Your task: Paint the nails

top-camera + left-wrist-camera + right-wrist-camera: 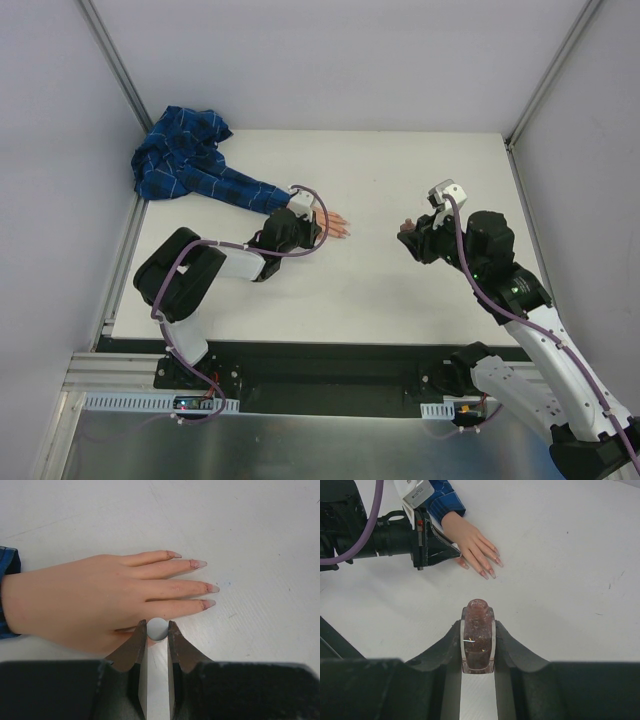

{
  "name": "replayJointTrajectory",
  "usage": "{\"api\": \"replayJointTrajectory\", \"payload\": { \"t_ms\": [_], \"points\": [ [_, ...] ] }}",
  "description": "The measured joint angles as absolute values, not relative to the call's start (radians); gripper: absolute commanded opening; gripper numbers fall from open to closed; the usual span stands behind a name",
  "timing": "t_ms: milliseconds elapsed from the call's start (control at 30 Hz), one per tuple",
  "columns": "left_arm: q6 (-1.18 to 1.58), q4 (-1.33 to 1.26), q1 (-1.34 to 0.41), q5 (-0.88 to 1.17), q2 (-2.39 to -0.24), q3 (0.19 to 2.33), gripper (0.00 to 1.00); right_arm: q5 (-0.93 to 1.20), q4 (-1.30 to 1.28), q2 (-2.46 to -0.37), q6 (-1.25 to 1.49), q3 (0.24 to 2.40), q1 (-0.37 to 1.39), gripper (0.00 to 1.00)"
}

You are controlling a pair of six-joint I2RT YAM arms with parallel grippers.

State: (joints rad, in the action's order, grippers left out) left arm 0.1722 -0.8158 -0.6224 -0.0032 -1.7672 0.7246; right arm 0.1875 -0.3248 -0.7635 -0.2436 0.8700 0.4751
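On your far left, the blue plaid sleeve (185,160) lies bunched at the back left corner of the white table (400,290). It runs down to the pale peach fake hand (85,597), which lies flat with its back up and its fingers pointing right. The nails (212,588) are the pinkish-mauve tips of those fingers, resting on the table near its middle. Your left gripper (157,633) sits at the thumb side of the hand. Its jaws are pressed almost together on a small round pale piece (157,628), just beside the nearest finger; you cannot tell what that piece is. Farther right, well apart from the hand, your right gripper (478,623) is clamped on a small polish bottle (478,647) of pinkish glittery liquid. The bottle's neck points up.
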Motion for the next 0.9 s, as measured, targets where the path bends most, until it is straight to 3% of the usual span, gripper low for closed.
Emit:
{"api": "replayJointTrajectory", "payload": {
  "t_ms": [900],
  "points": [
    [0.188,-0.834,-0.635,0.017,-1.782,0.735,0.00,0.191,-0.325,-0.765,-0.244,0.870,0.475,0.00]
  ]
}}
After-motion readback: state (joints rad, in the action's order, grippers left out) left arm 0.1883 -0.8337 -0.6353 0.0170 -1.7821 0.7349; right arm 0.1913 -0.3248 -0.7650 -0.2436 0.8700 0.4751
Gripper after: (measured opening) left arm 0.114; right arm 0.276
